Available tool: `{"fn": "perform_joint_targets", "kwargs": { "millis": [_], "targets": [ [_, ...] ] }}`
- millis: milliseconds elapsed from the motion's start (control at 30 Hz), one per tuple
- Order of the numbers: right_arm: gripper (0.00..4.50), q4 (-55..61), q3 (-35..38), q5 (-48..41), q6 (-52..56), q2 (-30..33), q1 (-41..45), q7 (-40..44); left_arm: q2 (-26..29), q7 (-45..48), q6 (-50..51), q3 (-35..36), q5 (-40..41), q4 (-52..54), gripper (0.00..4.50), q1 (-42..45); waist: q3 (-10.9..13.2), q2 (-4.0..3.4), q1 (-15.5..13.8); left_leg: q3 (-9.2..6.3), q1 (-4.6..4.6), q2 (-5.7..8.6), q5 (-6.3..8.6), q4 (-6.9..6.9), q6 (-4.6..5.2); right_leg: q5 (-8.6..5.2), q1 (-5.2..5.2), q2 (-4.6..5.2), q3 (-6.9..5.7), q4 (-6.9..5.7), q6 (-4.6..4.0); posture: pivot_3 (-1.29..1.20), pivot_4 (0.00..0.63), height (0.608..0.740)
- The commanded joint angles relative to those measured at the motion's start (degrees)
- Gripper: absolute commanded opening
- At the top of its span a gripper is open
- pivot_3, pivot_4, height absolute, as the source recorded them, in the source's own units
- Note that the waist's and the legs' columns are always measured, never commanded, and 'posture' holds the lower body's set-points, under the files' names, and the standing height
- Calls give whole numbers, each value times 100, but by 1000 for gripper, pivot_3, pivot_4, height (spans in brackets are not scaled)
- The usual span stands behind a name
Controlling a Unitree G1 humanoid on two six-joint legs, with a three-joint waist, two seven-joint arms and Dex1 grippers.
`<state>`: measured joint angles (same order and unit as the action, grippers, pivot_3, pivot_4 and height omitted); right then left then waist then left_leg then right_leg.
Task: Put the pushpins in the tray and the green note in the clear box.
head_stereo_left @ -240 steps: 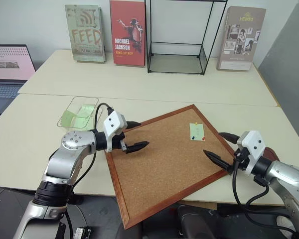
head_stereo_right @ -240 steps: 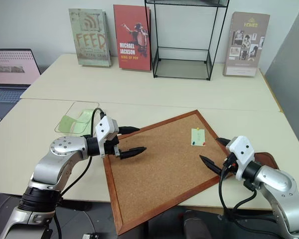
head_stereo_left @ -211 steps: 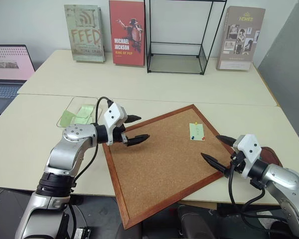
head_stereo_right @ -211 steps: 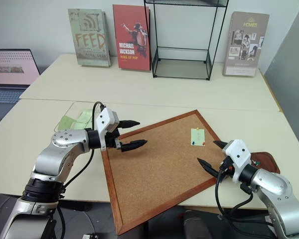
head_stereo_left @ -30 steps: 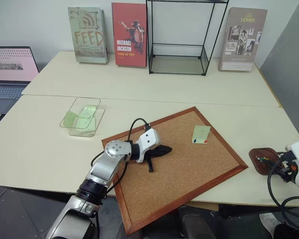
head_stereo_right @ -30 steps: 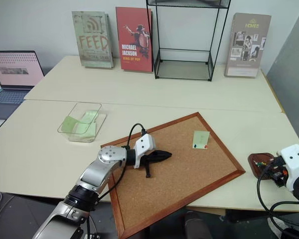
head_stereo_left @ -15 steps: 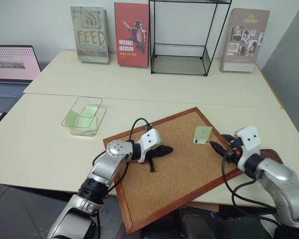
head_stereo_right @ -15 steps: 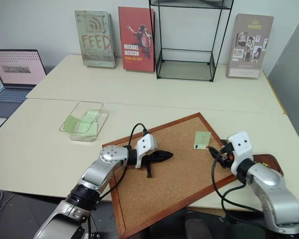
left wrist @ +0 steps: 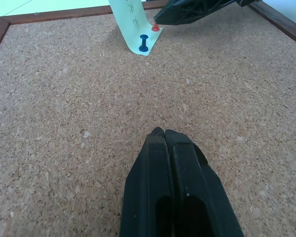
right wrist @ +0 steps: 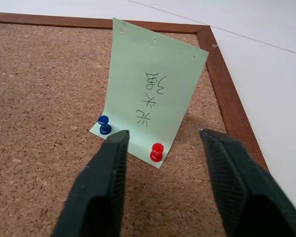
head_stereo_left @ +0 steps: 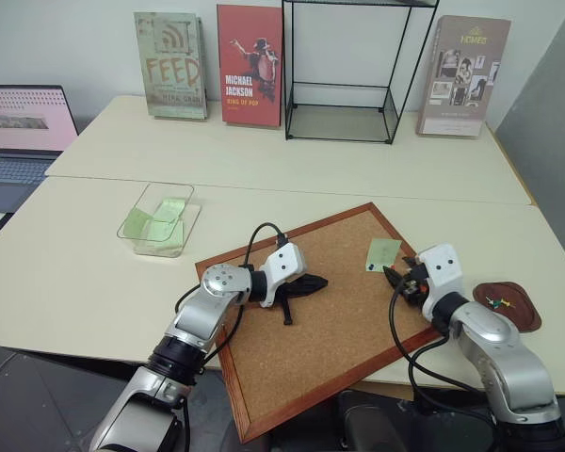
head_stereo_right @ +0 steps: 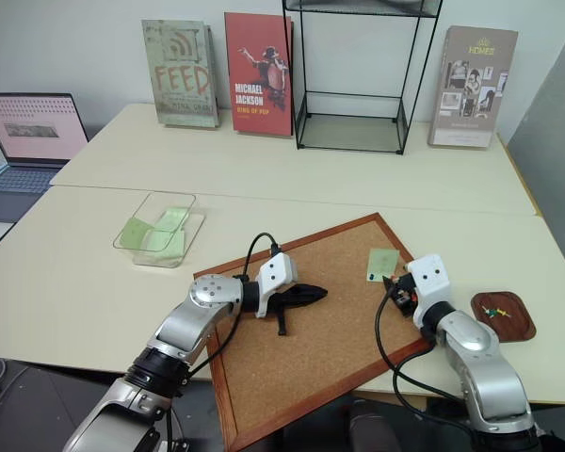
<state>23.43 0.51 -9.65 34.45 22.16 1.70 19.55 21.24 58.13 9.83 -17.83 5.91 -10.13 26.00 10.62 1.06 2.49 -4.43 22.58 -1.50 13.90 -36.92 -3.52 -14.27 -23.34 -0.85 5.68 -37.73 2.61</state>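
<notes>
The pale green note point(right wrist: 155, 94) stands curled up off the corkboard point(head_stereo_left: 339, 320), held at its lower edge by a blue pushpin point(right wrist: 104, 124) and a red pushpin point(right wrist: 157, 151). My right gripper point(right wrist: 163, 133) is open, one finger on each side of the red pin and not touching it. My left gripper point(left wrist: 160, 132) is shut, empty, and lies on the cork at the board's middle, pointing toward the note. The dark reddish tray point(head_stereo_left: 520, 318) sits right of the board with a few pushpins point(head_stereo_left: 495, 302) in it. The clear box point(head_stereo_left: 156, 251), at the left, holds green slips.
A tall black wire-frame case point(head_stereo_left: 344, 104) and three upright books point(head_stereo_left: 250, 64) stand along the far table. A laptop point(head_stereo_left: 24, 127) is at the far left. The corkboard's near corner overhangs the table's front edge point(head_stereo_left: 245, 428).
My right gripper swung left from beside the tray to the note, and its fingers have narrowed around the red pin. The left gripper, open seconds ago, stays shut on the cork.
</notes>
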Motion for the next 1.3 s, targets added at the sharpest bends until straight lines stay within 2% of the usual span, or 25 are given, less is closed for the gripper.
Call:
{"fn": "perform_joint_targets", "kwargs": {
  "millis": [33, 100, 267, 867, 1067, 1300],
  "targets": [
    [1346, 0, 75, 86, -90, -6, 75, -107, 27, 4, 51, -97, -109, -64, 0, -10, 0, 0, 0, 0, 0, 0, 0, 0, 0, 0, 0, 0, 0, 0, 0, 0, 150, 740],
    [858, -46, 90, 113, -35, 14, 59, -133, 31, 4, 45, -96, -112, -67, 0, -8, 0, 0, 0, 0, 0, 0, 0, 0, 0, 0, 0, 0, 1, 0, 0, 0, 150, 740],
    [33, -8, 105, 94, -46, 28, 22, -126, 35, -2, 34, -96, -123, -87, 0, 5, 0, 0, 0, 0, 1, 0, 0, -2, 0, 0, 0, 0, 1, 0, 0, 0, 150, 740],
    [33, 983, 310, -254, -95, -16, -178, -18, 85, 34, 8, -123, -140, -96, 0, -12, 0, 0, 13, 0, 1, -2, 0, 1, 0, 0, -3, -1, 0, 0, 0, 0, 150, 740],
    [33, 1482, 1018, -395, 67, 337, -455, 27, 101, 30, 11, -122, -140, -82, 0, -25, 0, 0, 12, 1, 4, -1, 0, 2, 0, 0, -3, 0, 1, 1, 0, 0, 150, 740],
    [33, 1618, 2269, -94, 62, 1387, -1574, 515, 129, 35, 65, -158, -119, 71, 0, -143, 0, 0, 4, 1, 2, -2, 0, 5, 0, -2, -4, 0, 1, 3, -2, 0, 150, 740]
  ]
}}
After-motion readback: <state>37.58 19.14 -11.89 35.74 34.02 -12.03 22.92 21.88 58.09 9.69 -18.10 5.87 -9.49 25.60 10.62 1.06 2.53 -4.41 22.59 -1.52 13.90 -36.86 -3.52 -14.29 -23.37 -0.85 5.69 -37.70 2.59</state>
